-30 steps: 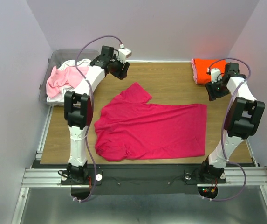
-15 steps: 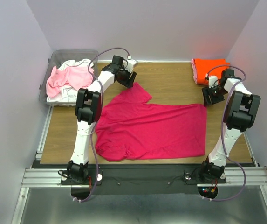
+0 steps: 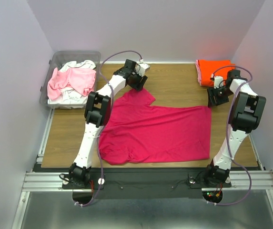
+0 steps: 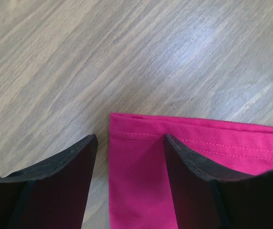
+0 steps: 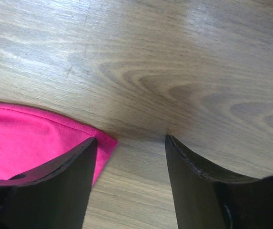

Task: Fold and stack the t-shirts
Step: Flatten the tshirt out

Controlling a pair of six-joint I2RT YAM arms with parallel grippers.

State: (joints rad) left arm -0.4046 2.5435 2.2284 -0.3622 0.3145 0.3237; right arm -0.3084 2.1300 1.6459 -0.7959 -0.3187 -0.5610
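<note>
- The magenta t-shirt [image 3: 155, 131] is laid flat on the tabletop [image 3: 174, 86].
- Left of it, a pink t-shirt [image 3: 72, 80] and a white t-shirt [image 3: 72, 64] are heaped in the bin [image 3: 74, 54].
- The left hand [image 3: 138, 82] and right hand [image 3: 216, 98] are spread open at its edges.

- Deep magenta-pink soft-fabric short-sleeved t-shirt [image 3: 155, 133]: spread flat and sideways across the middle of the wooden bench [image 3: 174, 86], one sleeve pointing to the far side.
- Bright orange fabric t-shirt [image 3: 210, 69]: folded, at the far right corner.
- Pale pink fabric t-shirt [image 3: 69, 81] and white fabric t-shirt [image 3: 72, 65]: crumpled together in the clear plastic bin [image 3: 74, 54], far left.
</note>
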